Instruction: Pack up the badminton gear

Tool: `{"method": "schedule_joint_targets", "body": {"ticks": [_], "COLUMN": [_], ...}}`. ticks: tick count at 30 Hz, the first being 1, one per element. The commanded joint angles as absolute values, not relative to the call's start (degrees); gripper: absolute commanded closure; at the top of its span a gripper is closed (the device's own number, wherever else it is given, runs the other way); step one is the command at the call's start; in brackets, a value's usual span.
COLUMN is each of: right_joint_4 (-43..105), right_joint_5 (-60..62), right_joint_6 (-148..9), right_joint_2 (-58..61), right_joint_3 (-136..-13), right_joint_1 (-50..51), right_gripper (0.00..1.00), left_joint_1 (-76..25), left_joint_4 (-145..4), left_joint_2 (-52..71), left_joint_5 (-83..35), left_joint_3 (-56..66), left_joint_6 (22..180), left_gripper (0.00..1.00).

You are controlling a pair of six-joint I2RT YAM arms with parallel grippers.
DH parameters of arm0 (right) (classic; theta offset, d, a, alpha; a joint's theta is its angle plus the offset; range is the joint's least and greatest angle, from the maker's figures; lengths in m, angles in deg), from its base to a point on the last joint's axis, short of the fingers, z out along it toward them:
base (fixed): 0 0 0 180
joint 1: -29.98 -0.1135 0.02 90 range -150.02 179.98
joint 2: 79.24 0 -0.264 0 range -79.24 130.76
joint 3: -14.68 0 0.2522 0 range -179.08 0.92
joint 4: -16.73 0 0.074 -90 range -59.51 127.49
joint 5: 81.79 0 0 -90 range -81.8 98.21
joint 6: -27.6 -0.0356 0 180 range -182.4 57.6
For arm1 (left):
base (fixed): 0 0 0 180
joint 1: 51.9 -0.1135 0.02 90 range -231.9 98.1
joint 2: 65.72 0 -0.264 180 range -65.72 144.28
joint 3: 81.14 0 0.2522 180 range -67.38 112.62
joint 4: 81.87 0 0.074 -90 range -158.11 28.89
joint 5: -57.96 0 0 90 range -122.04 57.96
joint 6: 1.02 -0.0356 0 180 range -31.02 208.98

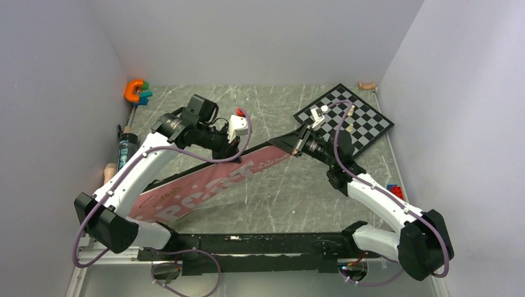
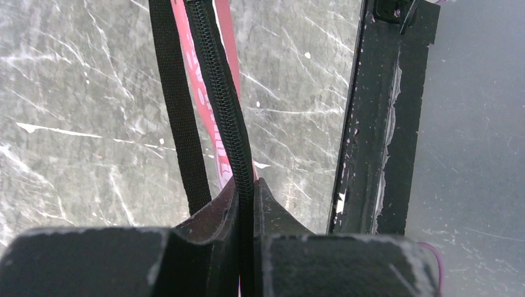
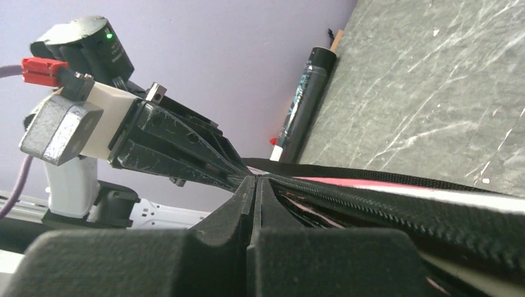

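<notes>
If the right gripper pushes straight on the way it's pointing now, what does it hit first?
Probably the left gripper: in the right wrist view its fingertips sit dead ahead of the right gripper, along the zipper edge of the racket bag. The overhead view shows a gap, so depth is uncertain.

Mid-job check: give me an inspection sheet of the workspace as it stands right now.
Surface: grey marbled table, scratched.
Job's things: pink bag held up diagonally; dark tube by left wall; rackets, shuttlecocks not seen.
Clutter: chessboard with pieces, orange toy, red and blue bricks.
Hands: left hand shut on the bag's zipper edge; right hand shut at its far tip, hold unclear.
Cables: purple cables looped along both arms.
Surroundings: plain walls on three sides.
</notes>
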State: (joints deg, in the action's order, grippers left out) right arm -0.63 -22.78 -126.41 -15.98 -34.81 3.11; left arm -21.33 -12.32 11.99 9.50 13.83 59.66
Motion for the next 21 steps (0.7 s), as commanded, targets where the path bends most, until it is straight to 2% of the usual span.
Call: {"method": "schedule_joint_targets", "body": {"ticks": [1, 6, 13, 21], "right_joint_4": [5.19, 6.97, 14.42, 21.06], "right_joint_5": [-20.08, -19.92, -24.54, -29.19], "right_joint_6": [-120.17, -119.83, -117.79, -113.54], "right_joint_2": [-14.62, -17.46, -25.75, -25.94], "right_joint_3": [-38.94, -36.53, -33.64, -35.88], "right_joint_1": [0.46, 2.16, 14.93, 15.56], "right_gripper": [1.00, 1.00, 1.00, 1.00], "left_joint_1": [-21.50, -22.05, -23.37, -23.60], "left_joint_4": [-10.91, -10.81, -10.60, -10.63], "left_joint_2": [9.91, 9.55, 8.66, 9.19], "left_joint_5": [13.31, 13.49, 14.51, 14.63], "left_joint_3": [14.87, 14.76, 15.34, 16.28], "left_joint_6": [59.49, 59.31, 59.12, 59.50], "left_gripper": [0.91, 0.92, 0.93, 0.95]}}
